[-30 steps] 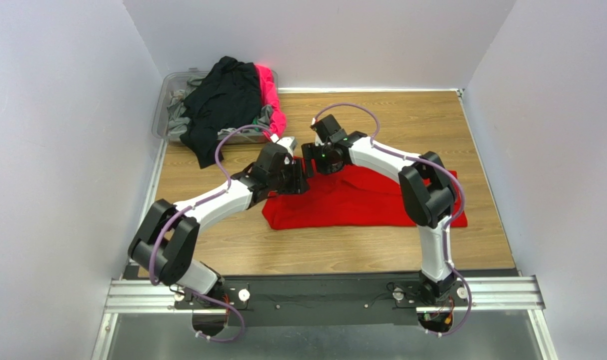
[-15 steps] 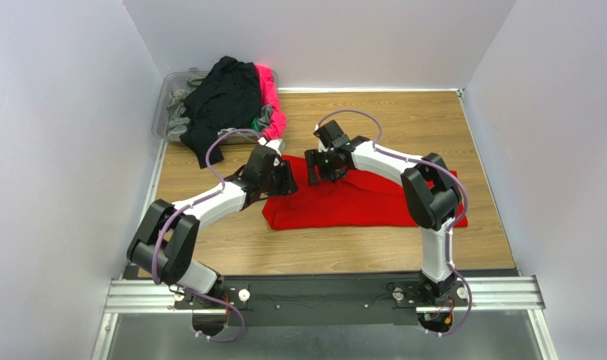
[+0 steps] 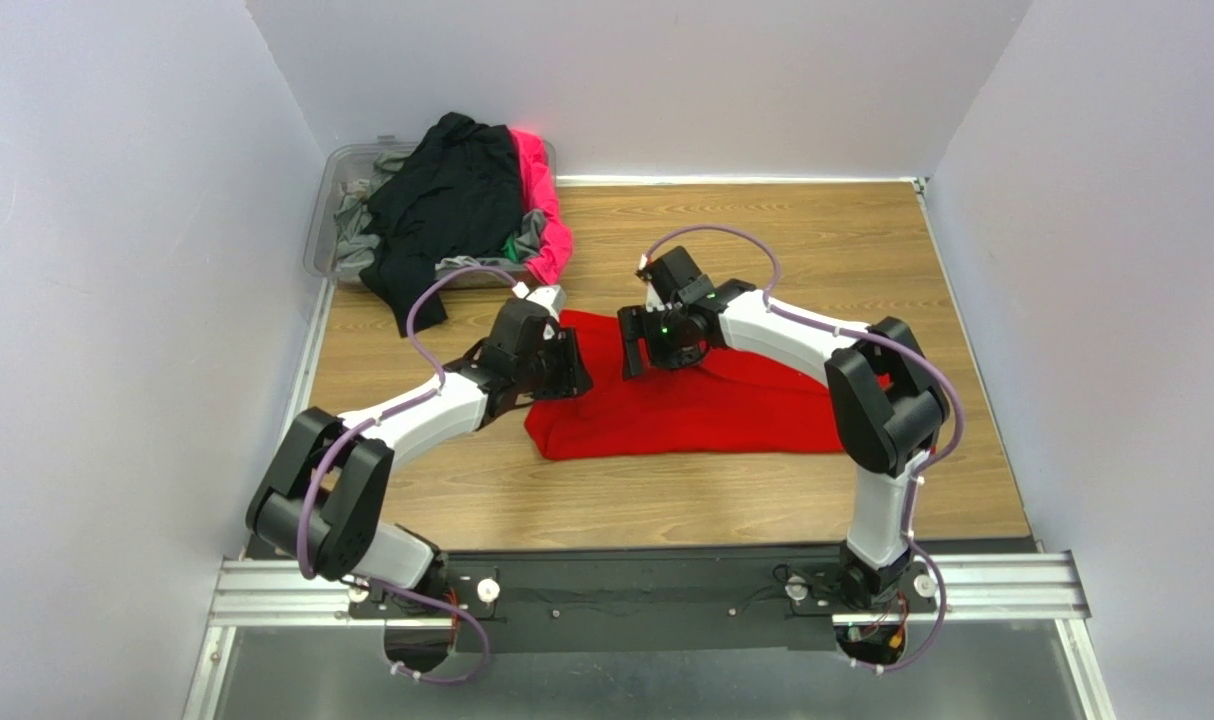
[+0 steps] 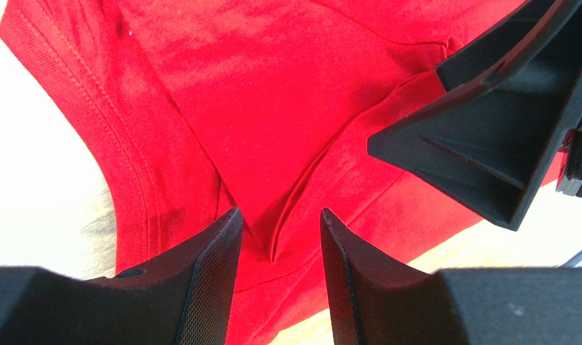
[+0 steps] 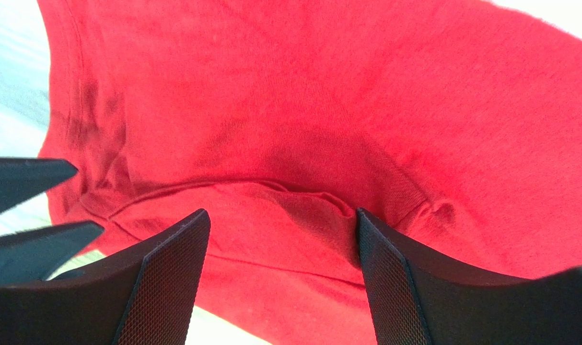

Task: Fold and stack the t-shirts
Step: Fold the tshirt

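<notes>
A bright red t-shirt (image 3: 703,408) lies flat on the wooden table; it fills the left wrist view (image 4: 272,93) and the right wrist view (image 5: 308,93). My left gripper (image 3: 562,369) is open low over the shirt's far left corner, its jaws (image 4: 279,212) straddling a small raised fold. My right gripper (image 3: 637,345) is open just right of it, jaws wide (image 5: 281,212) over a wrinkle near the far edge. Its fingers (image 4: 488,136) show in the left wrist view. Neither holds cloth.
A clear plastic bin (image 3: 332,210) stands at the back left, heaped with a black shirt (image 3: 440,203), a hot pink one (image 3: 538,188) and grey cloth (image 3: 361,233). The black shirt hangs over the bin's front. White walls close in both sides and the back.
The two grippers have drawn apart: the left one moved left and nearer, the right one slightly right and nearer. The shirt's far left corner now shows between them.
</notes>
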